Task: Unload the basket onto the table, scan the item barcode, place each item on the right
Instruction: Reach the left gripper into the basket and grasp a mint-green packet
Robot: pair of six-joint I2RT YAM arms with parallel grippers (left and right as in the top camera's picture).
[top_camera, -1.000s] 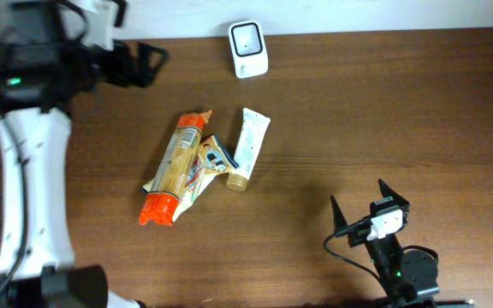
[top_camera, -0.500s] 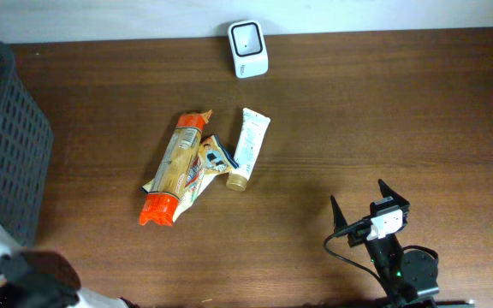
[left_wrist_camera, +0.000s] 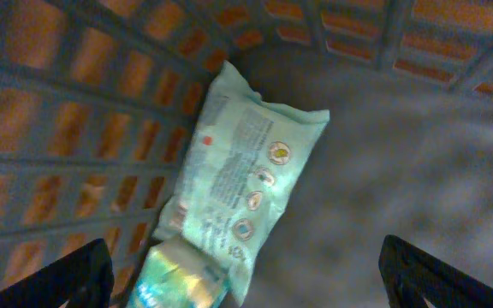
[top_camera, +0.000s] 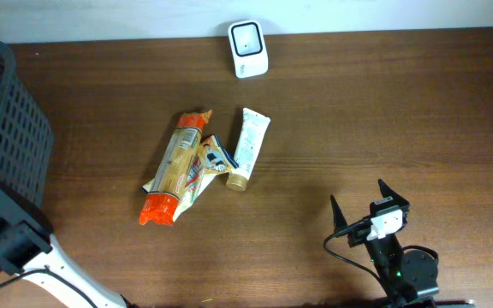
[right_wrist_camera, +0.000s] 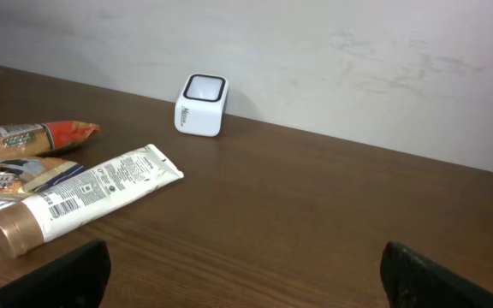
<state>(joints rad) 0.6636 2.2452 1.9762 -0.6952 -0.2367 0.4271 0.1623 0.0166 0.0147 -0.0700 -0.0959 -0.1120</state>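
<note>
At far left, over the dark basket (top_camera: 11, 128), the left gripper (left_wrist_camera: 246, 274) gapes wide above a pale green packet (left_wrist_camera: 246, 184); mid-table, snack packet (top_camera: 176, 167) and white tube (top_camera: 248, 147) await the scanner (top_camera: 248, 38) behind; the right gripper (top_camera: 356, 190) idles wide, likely to fetch the tube next.

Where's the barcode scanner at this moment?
In the overhead view, the white scanner stands at the far edge of the table, roughly central, beyond the white tube.
</note>
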